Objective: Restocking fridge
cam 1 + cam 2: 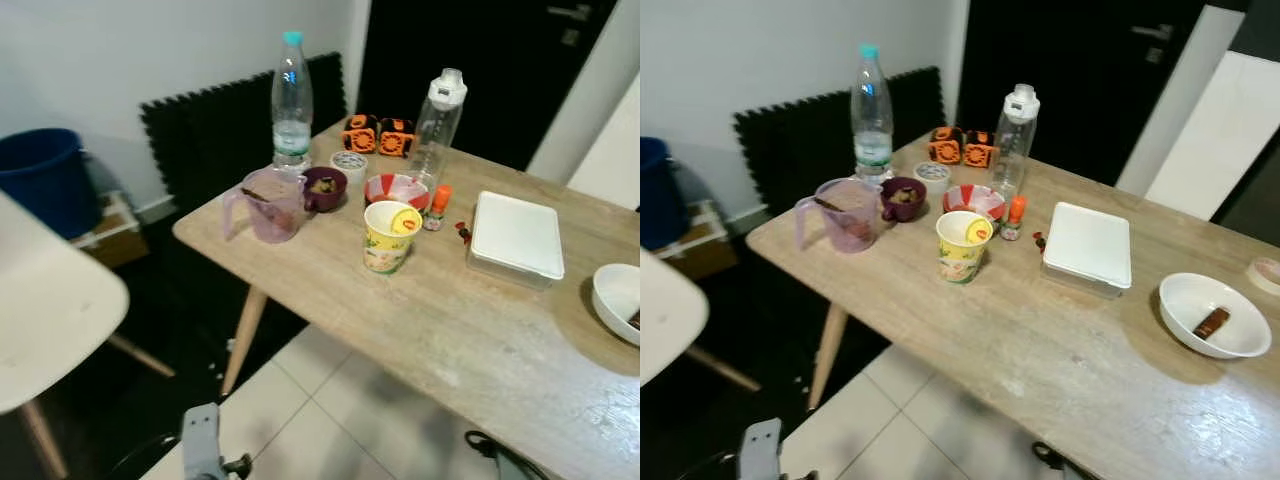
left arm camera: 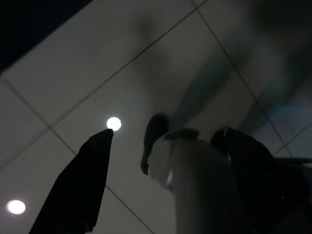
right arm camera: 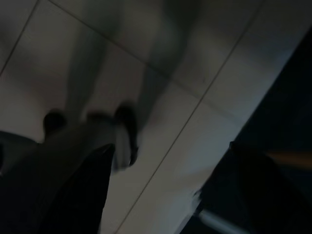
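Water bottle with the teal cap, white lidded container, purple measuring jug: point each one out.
Water bottle [image 1: 291,100]: left eye view, on its clear body.
White lidded container [image 1: 516,235]: left eye view, middle of its lid.
Purple measuring jug [image 1: 845,217]: right eye view, on its side wall.

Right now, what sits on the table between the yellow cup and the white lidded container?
In the left eye view, a small orange-capped bottle stands between the yellow cup and the white lidded container.

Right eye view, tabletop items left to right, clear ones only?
Purple jug → maroon cup → yellow paper cup → orange-capped vial → white lidded box → white bowl with a brown piece in it.
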Controlling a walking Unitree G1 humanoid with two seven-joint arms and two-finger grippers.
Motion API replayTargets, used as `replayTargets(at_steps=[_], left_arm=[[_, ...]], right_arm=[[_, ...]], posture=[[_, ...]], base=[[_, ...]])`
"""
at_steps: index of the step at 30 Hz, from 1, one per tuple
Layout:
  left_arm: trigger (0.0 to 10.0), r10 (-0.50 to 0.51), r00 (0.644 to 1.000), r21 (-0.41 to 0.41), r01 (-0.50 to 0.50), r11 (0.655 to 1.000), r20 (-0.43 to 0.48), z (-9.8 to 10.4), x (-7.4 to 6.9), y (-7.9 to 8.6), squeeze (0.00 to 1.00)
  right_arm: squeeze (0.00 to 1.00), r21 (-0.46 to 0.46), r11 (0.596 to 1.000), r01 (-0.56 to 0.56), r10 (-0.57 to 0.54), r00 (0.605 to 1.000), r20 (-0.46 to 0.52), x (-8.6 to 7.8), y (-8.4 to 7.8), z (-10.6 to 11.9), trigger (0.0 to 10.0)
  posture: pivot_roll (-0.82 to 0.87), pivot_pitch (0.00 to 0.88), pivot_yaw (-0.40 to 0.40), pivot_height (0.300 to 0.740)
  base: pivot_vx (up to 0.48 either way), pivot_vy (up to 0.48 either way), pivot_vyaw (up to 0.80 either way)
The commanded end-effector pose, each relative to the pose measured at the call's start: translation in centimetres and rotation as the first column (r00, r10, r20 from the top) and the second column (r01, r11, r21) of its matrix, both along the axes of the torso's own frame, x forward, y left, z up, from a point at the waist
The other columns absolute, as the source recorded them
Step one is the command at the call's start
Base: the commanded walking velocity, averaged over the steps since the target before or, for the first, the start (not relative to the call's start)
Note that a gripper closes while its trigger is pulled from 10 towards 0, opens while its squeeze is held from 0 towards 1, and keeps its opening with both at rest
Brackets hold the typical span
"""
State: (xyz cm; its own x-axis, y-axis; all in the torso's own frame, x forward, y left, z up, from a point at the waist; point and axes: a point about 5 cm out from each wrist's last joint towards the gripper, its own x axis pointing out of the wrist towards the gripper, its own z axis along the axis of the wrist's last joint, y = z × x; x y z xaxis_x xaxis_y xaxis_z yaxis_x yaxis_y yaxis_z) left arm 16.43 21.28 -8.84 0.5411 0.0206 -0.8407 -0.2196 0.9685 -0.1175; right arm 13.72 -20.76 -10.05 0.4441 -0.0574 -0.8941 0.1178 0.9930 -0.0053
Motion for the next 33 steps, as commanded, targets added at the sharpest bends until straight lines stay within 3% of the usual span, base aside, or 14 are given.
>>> replayTargets(at_steps=[1,11,16,22,24,25,27,28,30,31,33], left_arm=[[10.0,0.013,1.000,-0.006,-0.013,1.000,0.001,0.0,0.0,-0.2,0.00],[10.0,0.074,0.997,0.030,-0.075,0.997,0.015,0.2,0.0,1.2,0.00],[10.0,0.116,0.993,0.050,-0.117,0.992,0.021,0.4,-0.1,2.2,0.00],[10.0,0.233,0.972,0.095,-0.236,0.967,0.043,0.9,-0.3,4.2,0.00],[10.0,0.334,0.940,0.134,-0.340,0.931,0.068,1.4,-0.4,6.1,0.00],[10.0,0.334,0.940,0.134,-0.340,0.931,0.068,1.4,-0.4,6.1,0.00],[10.0,0.425,0.900,0.176,-0.436,0.883,0.095,2.0,-0.7,7.9,0.00],[10.0,0.425,0.900,0.176,-0.436,0.883,0.095,2.0,-0.7,7.9,0.00],[10.0,0.495,0.860,0.206,-0.511,0.835,0.124,2.6,-1.1,9.5,0.00],[10.0,0.495,0.860,0.206,-0.511,0.835,0.124,2.6,-1.1,9.5,0.00],[10.0,0.570,0.804,0.202,-0.594,0.779,0.169,3.4,-1.0,11.0,0.00]], right_arm=[[0.00,-0.027,1.000,0.000,0.000,1.000,0.004,0.1,-0.8,0.2,10.0],[0.00,-0.027,1.000,0.002,-0.002,1.000,0.005,0.0,-0.8,0.1,10.0],[0.00,-0.028,1.000,-0.002,0.002,1.000,0.004,0.0,-0.7,0.1,10.0],[0.00,-0.027,1.000,-0.006,0.006,1.000,0.002,0.0,-0.5,0.1,10.0],[0.00,-0.026,1.000,-0.007,0.007,1.000,0.000,0.0,-0.5,0.1,10.0],[0.00,-0.026,1.000,-0.007,0.007,1.000,0.000,0.0,-0.5,0.1,10.0],[0.00,-0.026,1.000,-0.008,0.008,1.000,-0.002,-0.1,-0.4,0.0,10.0],[0.00,-0.026,1.000,-0.008,0.008,1.000,-0.002,-0.1,-0.4,0.0,10.0],[0.00,-0.026,1.000,-0.011,0.011,1.000,-0.006,-0.2,-0.4,0.0,10.0],[0.00,-0.026,1.000,-0.011,0.011,1.000,-0.006,-0.2,-0.4,0.0,10.0],[0.00,-0.026,1.000,-0.012,0.012,1.000,-0.007,-0.2,-0.4,0.0,10.0]], posture=[[0.03,0.000,-0.036,0.740],[0.03,0.000,-0.035,0.740],[0.03,0.000,-0.031,0.740],[0.04,0.000,-0.030,0.740],[0.04,0.000,-0.027,0.740],[0.04,0.000,-0.027,0.740],[0.04,0.000,-0.026,0.740],[0.04,0.000,-0.026,0.740],[0.04,0.000,-0.026,0.740],[0.04,0.000,-0.026,0.740],[0.04,0.000,-0.026,0.740]], base=[[0.000,0.000,-0.75],[0.000,0.000,-0.70],[0.000,0.000,0.00],[0.000,0.000,0.00],[0.000,0.000,0.00],[0.000,0.000,0.00],[0.000,0.000,0.00],[0.000,0.000,0.00],[0.000,0.000,0.00],[0.000,0.000,0.00],[0.000,0.000,0.00]])
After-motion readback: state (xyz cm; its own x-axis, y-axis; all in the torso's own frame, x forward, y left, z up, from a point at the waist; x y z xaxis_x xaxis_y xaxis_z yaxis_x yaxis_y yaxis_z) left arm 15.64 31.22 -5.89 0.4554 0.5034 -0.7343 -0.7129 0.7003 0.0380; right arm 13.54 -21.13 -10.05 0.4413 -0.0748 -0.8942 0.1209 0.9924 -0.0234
